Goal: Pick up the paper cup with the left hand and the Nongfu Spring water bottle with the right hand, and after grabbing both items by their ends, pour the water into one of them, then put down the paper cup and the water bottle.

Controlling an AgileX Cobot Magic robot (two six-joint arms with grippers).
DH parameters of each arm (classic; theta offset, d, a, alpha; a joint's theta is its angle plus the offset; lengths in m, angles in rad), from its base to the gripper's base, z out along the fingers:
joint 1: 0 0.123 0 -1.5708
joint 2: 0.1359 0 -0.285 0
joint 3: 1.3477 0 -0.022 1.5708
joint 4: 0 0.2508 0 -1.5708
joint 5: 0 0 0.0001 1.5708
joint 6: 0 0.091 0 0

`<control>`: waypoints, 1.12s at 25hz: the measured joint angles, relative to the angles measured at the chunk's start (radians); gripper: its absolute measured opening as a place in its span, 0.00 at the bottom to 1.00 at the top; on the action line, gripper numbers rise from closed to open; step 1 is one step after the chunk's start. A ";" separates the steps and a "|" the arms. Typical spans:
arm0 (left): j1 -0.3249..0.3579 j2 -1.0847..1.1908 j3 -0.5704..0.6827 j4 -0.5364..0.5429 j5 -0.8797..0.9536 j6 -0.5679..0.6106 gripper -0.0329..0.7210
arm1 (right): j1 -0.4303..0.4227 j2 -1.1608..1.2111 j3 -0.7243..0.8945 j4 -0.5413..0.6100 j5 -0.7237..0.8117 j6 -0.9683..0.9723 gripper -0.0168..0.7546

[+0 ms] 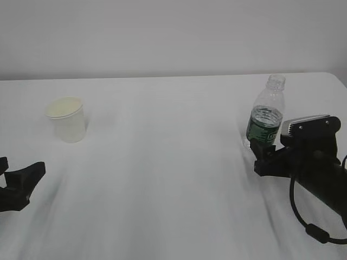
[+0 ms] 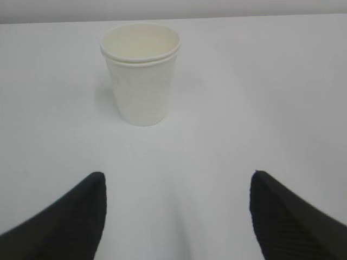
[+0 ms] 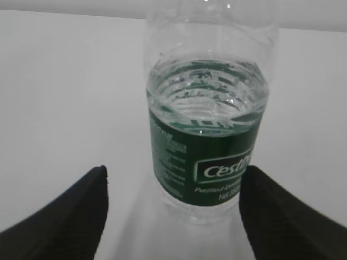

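We see a broad white tabletop (image 1: pixel 173 179) filling most of the exterior view, with a plain pale wall (image 1: pixel 162 32) behind its far edge.

The right hand (image 1: pixel 309 157) enters at the lower right, a grey-silver module on top and a black cable looping below it. Its claw (image 3: pixel 173 216) stands wide open: in the right wrist view the two dark jaws flank the water bottle (image 3: pixel 206 124), which stands upright just ahead of and between them. We cannot tell whether the jaw at the right of that view touches the bottle's label. The bottle is uncapped and clear, with the water (image 3: pixel 209 103) reaching up to the top edge of its dark green label band. On the band we read white print beginning "Cestb" and, below it, "Purified"; the smaller lines are too blurred to read.

The left hand (image 1: pixel 19 187) shows only its black jaws at the lower left edge. Its claw (image 2: pixel 176 216) is likewise wide open and holds nothing. The paper cup (image 2: pixel 141 73) stands upright well ahead of this claw, slightly left of its centre line, clear of both jaws.
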 joint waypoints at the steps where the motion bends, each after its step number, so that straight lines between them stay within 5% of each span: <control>1: 0.000 0.000 0.000 0.000 0.000 0.000 0.83 | 0.000 0.005 -0.009 0.004 0.000 0.000 0.76; 28: 0.000 0.000 0.000 0.007 0.000 0.000 0.82 | 0.000 0.106 -0.145 0.055 0.000 -0.002 0.76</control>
